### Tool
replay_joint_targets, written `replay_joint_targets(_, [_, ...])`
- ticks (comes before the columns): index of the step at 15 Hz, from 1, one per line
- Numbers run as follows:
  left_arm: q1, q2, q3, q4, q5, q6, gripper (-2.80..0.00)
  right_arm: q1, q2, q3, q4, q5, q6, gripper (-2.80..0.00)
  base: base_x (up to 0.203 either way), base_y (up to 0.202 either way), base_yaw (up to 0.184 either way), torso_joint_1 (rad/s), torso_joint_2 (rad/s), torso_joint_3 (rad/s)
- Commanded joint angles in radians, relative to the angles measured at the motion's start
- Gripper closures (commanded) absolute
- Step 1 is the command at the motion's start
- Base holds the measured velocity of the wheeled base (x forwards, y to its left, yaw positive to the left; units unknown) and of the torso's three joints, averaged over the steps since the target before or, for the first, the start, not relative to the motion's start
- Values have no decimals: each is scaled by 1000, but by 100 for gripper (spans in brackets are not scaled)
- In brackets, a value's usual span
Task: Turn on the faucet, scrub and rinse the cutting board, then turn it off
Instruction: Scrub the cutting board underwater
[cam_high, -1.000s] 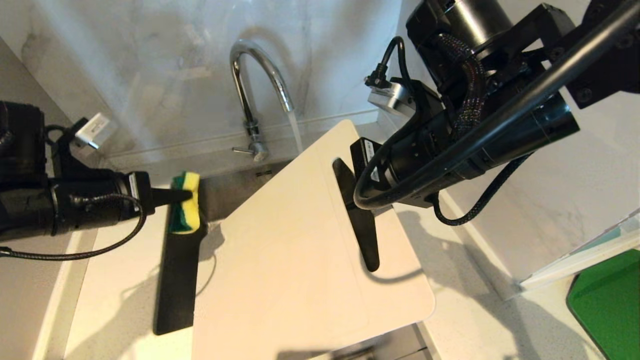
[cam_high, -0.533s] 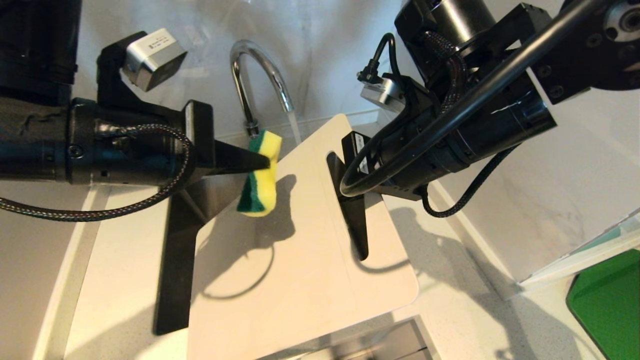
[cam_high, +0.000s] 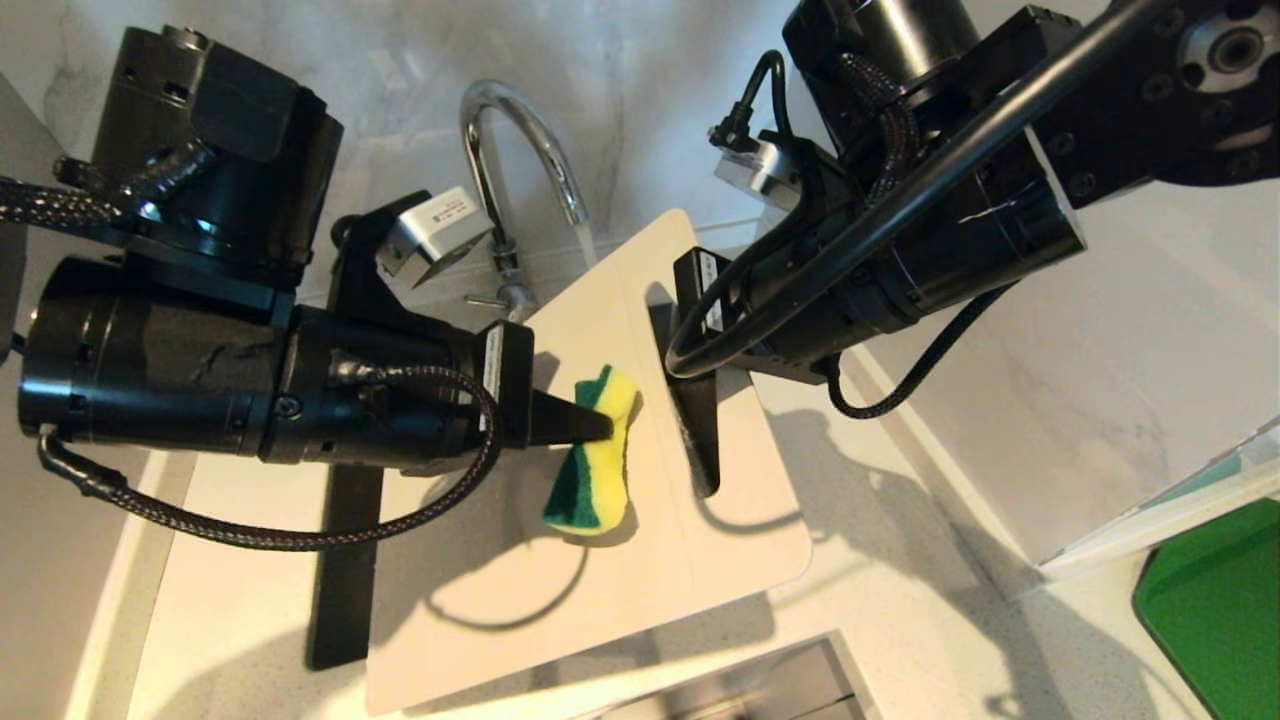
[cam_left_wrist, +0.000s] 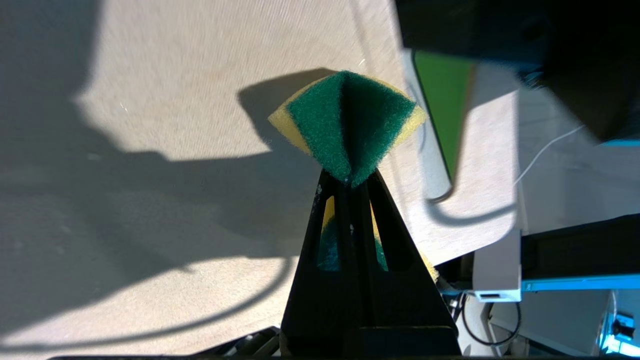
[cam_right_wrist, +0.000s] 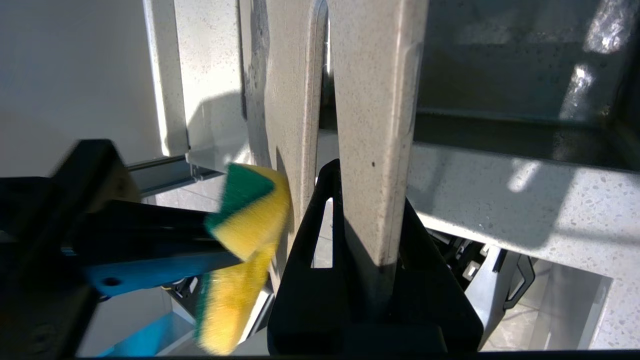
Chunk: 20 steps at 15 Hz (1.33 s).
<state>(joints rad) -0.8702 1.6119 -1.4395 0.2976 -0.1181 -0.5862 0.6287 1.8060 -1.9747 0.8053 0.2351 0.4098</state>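
Left gripper (cam_high: 600, 428) pinching a creased yellow-and-green sponge (cam_high: 592, 470) against the flat off-white plastic cutting board (cam_high: 600, 580), right gripper (cam_high: 700, 450) clamping the board's edge, water running from the arched chrome faucet (cam_high: 520, 150) behind.

The cutting board (cam_high: 620, 560) lay mid-frame over the surface (cam_high: 930, 640). The faucet (cam_high: 510, 170) stood at its 12 o'clock. The sponge (cam_high: 597, 470) sat against the board's centre, the left gripper (cam_high: 600, 428) at the sponge's 9 o'clock, the right gripper (cam_high: 700, 440) at its 3 o'clock. A mat (cam_high: 1215, 600) lay at the board's 4 o'clock.
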Motion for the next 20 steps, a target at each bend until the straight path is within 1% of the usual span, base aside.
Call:
replay_joint_targets(1, [-1,6,73,-57,0,-4,0,-3,-2,0,-19,3,3,0,0,0,0,0,0,0])
replay_joint_targets(4, [0,50,174,-203,8,-4,0,-1,-23,-3,-26,4,3,0,0,0,0,0,0,0])
replay_joint_targets(6, [16,67,211,-257,22,-3,0,-1,-33,-3,-23,4,3,0,0,0,0,0,0,0])
replay_joint_targets(9, [64,71,235,-272,29,-5,0,-1,-43,0,-23,6,6,0,0,0,0,0,0,0])
replay_joint_targets(11, [105,67,249,-312,27,-9,0,-1,-45,0,-23,6,6,0,0,0,0,0,0,0])
replay_joint_targets(12, [115,64,261,-335,26,-27,0,-1,-45,2,-23,6,6,0,0,0,0,0,0,0])
replay_joint_targets(13, [128,59,272,-368,26,-67,0,-1,-45,2,-23,6,6,0,0,0,0,0,0,0])
replay_joint_targets(14, [144,56,280,-382,25,-82,0,-1,-45,2,-21,6,6,0,0,0,0,0,0,0])
replay_joint_targets(18, [202,8,390,-390,17,-83,0,-1,-46,2,-18,6,6,0,0,0,0,0,0,0])
replay_joint_targets(20, [248,-15,476,-449,-3,-82,0,-1,-49,4,-18,6,6,0,0,0,0,0,0,0])
